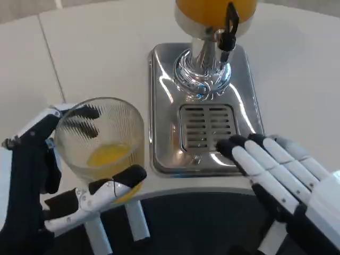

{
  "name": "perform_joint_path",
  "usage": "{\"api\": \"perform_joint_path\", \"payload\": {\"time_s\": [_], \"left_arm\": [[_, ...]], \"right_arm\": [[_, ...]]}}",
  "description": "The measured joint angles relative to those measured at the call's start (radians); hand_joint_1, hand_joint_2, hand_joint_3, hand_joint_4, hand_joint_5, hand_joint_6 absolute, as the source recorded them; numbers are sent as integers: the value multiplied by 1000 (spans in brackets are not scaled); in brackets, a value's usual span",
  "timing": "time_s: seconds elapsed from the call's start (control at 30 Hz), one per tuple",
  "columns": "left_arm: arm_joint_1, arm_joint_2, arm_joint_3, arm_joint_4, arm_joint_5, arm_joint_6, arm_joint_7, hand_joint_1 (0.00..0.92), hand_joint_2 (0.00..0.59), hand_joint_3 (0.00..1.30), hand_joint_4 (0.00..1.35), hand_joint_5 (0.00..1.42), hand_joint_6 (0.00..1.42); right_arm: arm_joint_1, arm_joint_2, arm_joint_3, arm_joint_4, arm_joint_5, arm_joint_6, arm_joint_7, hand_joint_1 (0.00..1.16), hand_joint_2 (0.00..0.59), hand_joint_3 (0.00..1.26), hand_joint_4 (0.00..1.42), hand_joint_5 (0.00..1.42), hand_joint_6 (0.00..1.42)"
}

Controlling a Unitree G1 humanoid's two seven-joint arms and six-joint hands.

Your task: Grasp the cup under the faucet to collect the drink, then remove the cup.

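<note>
Head view shows my left hand point(64, 175) wrapped around the cup point(101, 139), fingers on both sides, holding it just left of the silver drip tray point(159, 106). A little orange drink sits inside the cup. My right hand point(281, 170) hovers with fingers straight, holding nothing, over the tray's near right corner.

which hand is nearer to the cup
Left. The left hand holds the cup, fingers around its sides; the right hand hovers apart, over the drip tray's near corner.
</note>
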Motion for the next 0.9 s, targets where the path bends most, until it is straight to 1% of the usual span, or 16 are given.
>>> {"api": "perform_joint_path", "payload": {"time_s": [0.03,0.07,0.1,0.13,0.23,0.3,0.33,0.37,0.53,0.8,0.9], "left_arm": [[11,-4,5,-14,-3,-8,-6,725,0,1105,1241,1424,1424],[15,-6,7,-19,-3,-13,-10,725,0,1105,1240,1424,1424],[22,-9,8,-27,-7,-21,-18,725,0,1105,1248,1424,1424],[33,-11,8,-32,-17,-32,-27,725,0,1105,1241,1424,1424],[58,-12,8,-33,-23,-58,-49,725,0,1105,1239,1424,1424],[70,-12,8,-33,-23,-80,-58,725,0,1105,1249,1424,1424],[75,-12,7,-33,-23,-89,-62,725,0,1105,1242,1424,1424],[84,-13,7,-34,-23,-102,-68,725,0,1105,1240,1424,1424],[95,-17,1,-34,-20,-130,-89,725,0,1105,1244,1424,1424],[104,-29,-44,-34,15,-174,-126,725,0,1105,1239,1424,1424],[105,-31,-59,-34,16,-190,-133,725,0,1105,1239,1424,1424]], "right_arm": [[12,-1,-13,7,8,-30,-7,142,537,0,0,0,0],[19,-1,-22,10,11,-50,-11,135,539,0,0,0,0],[28,-2,-39,18,15,-83,-18,116,555,0,0,0,0],[36,-3,-50,27,20,-112,-25,111,557,0,0,0,0],[38,-5,-60,53,25,-152,-26,104,558,0,0,0,0],[29,-5,-60,67,24,-160,-26,100,559,0,0,0,0],[25,-4,-58,74,23,-164,-26,86,574,0,0,0,0],[18,-2,-53,80,16,-164,-26,81,576,0,0,0,0],[0,8,-32,84,0,-164,-26,75,574,0,0,0,0],[-3,27,-17,83,-18,-145,-26,73,572,0,0,0,0],[-1,33,-1,79,-27,-132,-22,72,572,0,0,0,0]]}}
